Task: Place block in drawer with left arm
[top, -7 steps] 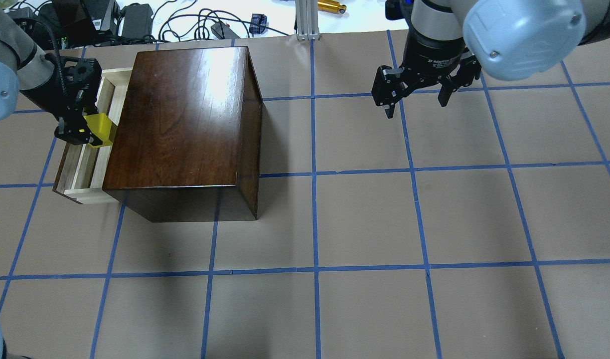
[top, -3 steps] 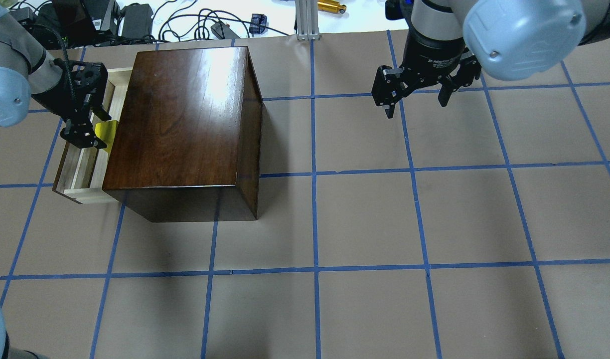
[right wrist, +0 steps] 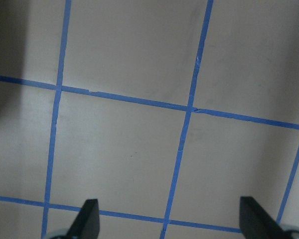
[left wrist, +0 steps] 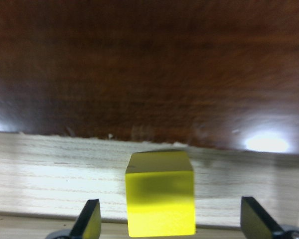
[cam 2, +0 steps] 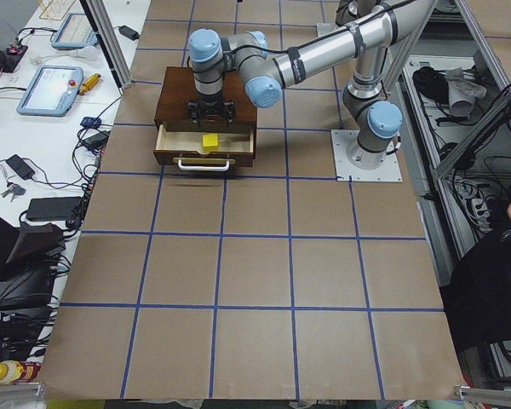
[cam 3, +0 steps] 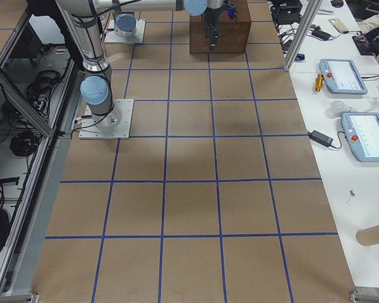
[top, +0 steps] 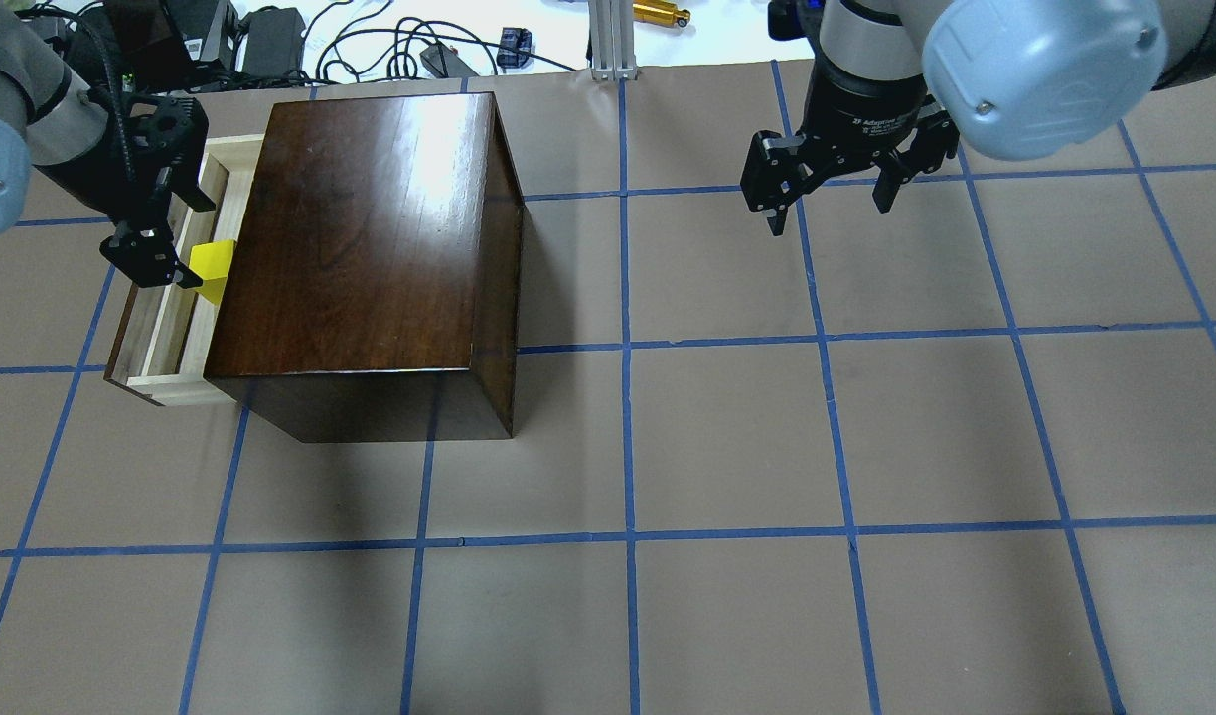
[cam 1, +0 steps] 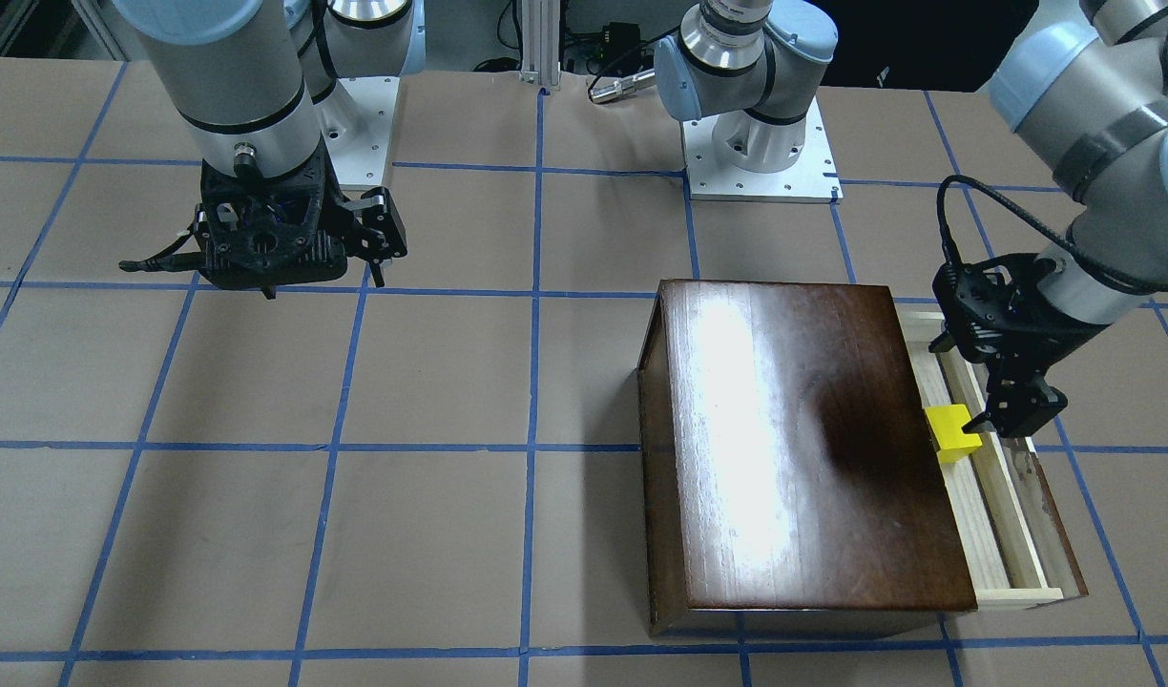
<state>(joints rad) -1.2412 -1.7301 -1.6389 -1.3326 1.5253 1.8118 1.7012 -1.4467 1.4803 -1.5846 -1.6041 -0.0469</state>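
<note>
The yellow block [top: 214, 268] [cam 1: 954, 431] [cam 2: 209, 141] rests on the pale floor of the pulled-out drawer [top: 161, 328] [cam 1: 1023, 553], close against the dark-brown box [top: 370, 228]. My left gripper [top: 156, 260] [cam 1: 1018, 412] hovers just outside and above it, open. In the left wrist view the block [left wrist: 160, 199] stands between the spread fingertips [left wrist: 89, 224] with a gap on each side. My right gripper [top: 832, 194] [right wrist: 172, 224] hangs open over bare table at the far right, nothing in it.
Cables and power bricks [top: 270, 40] and an aluminium post [top: 613, 40] lie past the table's far edge. Tablets [cam 3: 344, 72] sit on the side bench. A person's dark sleeve [cam 2: 494, 281] shows beside the table.
The left gripper carried the block down into the drawer, let go of it, and drew back up and outward. The right arm has stayed still.
</note>
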